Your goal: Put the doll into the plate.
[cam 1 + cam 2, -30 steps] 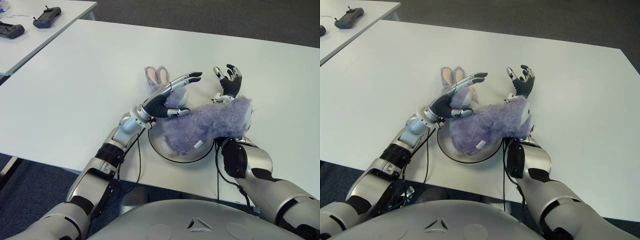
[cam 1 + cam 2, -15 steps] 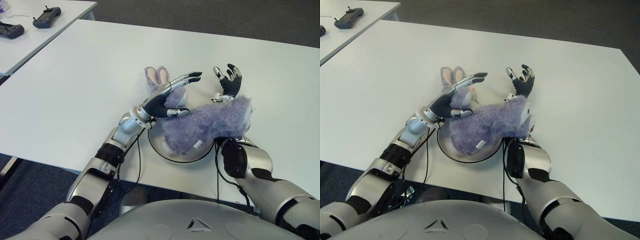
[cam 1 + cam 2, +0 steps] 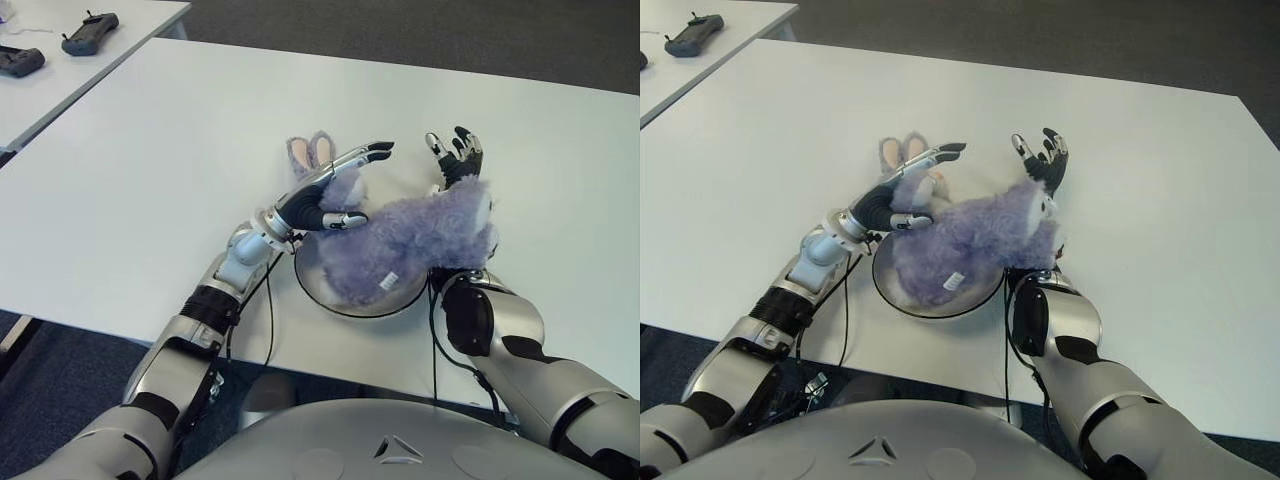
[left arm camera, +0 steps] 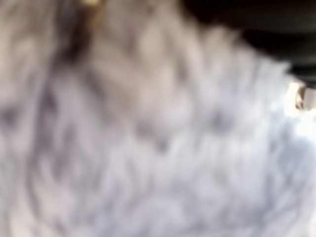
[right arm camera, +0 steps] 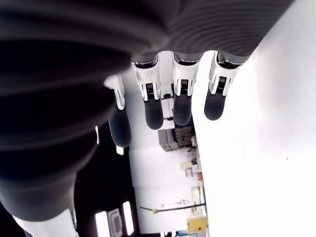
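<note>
**A:** So why are both hands up in the air like that? The doll looks like it's already lying across the plate.

**B:** Yeah, my read is that's the point. The purple plush body sits over the plate, long ears poking past the plate's far rim onto the table, and part of it slumps over the plate's right edge. The left hand is at the plate's far-left side with fingers stretched out flat, thumb just by the fur, gripping nothing. Its wrist view is filled with fuzz, so the palm is right up against the doll.

**A:** And the right one?

**B:** The right hand is beyond the plate's far-right edge, behind the doll, all fingers fanned out and holding nothing (its own wrist view shows them straight, with nothing between them). I'd guess the right forearm is under the plush's right end, propping it up.

**A:** So it's done?

**B:** Nearly, I'd say. The overhang on the right is the only risk.
</note>
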You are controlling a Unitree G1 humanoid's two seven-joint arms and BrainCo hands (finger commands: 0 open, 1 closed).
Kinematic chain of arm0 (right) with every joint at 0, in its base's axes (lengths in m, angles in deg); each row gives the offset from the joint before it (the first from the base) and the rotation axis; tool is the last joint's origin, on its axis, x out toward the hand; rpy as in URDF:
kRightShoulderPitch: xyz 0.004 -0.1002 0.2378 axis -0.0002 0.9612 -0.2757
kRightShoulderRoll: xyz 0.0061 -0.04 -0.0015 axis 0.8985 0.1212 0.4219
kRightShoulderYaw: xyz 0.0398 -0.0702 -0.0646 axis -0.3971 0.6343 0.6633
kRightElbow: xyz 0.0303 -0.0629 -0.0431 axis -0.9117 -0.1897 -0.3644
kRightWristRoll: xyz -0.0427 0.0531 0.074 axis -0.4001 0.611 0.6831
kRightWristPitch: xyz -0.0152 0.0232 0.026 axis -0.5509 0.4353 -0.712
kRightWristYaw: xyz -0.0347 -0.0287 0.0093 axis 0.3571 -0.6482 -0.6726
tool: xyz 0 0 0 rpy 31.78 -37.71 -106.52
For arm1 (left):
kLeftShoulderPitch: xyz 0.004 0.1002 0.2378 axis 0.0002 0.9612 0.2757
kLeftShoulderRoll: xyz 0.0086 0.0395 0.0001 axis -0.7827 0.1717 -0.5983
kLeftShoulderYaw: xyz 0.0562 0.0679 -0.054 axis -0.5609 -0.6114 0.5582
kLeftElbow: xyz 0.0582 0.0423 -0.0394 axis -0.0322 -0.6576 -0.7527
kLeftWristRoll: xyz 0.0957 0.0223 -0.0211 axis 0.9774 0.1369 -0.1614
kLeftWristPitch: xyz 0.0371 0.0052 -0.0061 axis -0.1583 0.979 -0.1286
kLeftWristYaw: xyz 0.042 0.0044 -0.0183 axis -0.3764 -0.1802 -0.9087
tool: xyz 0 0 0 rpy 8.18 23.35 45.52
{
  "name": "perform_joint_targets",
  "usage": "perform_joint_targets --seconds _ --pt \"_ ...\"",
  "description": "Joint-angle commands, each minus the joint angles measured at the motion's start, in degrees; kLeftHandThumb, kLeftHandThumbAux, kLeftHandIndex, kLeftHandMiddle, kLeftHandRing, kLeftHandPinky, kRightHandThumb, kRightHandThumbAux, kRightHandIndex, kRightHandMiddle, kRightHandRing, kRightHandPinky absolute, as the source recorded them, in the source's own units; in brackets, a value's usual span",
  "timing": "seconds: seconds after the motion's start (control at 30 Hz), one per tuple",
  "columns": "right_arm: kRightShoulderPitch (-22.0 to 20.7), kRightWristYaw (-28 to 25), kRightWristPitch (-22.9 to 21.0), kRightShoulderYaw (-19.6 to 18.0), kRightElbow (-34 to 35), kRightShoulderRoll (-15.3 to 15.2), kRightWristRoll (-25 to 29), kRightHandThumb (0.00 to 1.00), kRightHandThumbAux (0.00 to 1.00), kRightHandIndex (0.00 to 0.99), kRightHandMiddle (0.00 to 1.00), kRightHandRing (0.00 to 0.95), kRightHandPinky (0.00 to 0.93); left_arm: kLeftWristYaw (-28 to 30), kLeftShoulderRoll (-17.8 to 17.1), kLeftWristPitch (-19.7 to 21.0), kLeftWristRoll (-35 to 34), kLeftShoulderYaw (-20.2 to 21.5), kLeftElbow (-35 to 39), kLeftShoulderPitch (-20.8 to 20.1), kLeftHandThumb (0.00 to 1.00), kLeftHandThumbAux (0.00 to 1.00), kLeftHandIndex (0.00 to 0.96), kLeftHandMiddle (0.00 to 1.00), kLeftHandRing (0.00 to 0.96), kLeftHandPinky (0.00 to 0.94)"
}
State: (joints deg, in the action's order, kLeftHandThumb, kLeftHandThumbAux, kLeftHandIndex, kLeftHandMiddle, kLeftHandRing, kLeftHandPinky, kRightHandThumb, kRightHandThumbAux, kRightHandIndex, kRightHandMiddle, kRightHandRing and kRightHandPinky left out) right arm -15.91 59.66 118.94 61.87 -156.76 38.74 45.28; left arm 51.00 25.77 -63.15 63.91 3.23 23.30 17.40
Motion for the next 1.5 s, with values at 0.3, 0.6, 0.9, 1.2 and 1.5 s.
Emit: perform_joint_targets --seconds 0.3,0.6,0.9,1.2,1.5 --pt "16.2 0.5 -7.4 -1.3 -9.3 4.9 1.9 0.049 0.774 0.240 0.143 0.092 0.099 7.0 -3.6 4.9 -2.8 -0.3 2.1 3.9 0.220 0.213 0.000 0.000 0.000 0.000" --pt "16.2 0.3 -7.3 -1.4 -9.3 4.9 2.1 0.054 0.781 0.240 0.147 0.097 0.107 10.5 -5.9 2.7 -7.5 0.8 5.8 2.3 0.239 0.188 0.000 0.000 0.000 0.000" --pt "16.1 0.9 -7.4 -1.2 -9.3 5.0 1.7 0.035 0.792 0.247 0.142 0.099 0.101 11.4 -6.3 2.1 -7.3 1.6 6.6 1.4 0.243 0.153 0.000 0.000 0.000 0.000" --pt "16.2 1.2 -7.0 -0.8 -9.3 5.0 1.4 0.035 0.791 0.250 0.144 0.105 0.117 11.5 -6.7 2.8 -6.7 2.1 7.6 1.5 0.270 0.124 0.000 0.000 0.000 0.000" --pt "16.1 1.0 -7.0 -0.9 -9.2 5.1 1.6 0.041 0.793 0.243 0.143 0.104 0.106 12.3 -7.5 4.3 -7.2 2.2 8.8 1.6 0.277 0.117 0.000 0.000 0.000 0.000"
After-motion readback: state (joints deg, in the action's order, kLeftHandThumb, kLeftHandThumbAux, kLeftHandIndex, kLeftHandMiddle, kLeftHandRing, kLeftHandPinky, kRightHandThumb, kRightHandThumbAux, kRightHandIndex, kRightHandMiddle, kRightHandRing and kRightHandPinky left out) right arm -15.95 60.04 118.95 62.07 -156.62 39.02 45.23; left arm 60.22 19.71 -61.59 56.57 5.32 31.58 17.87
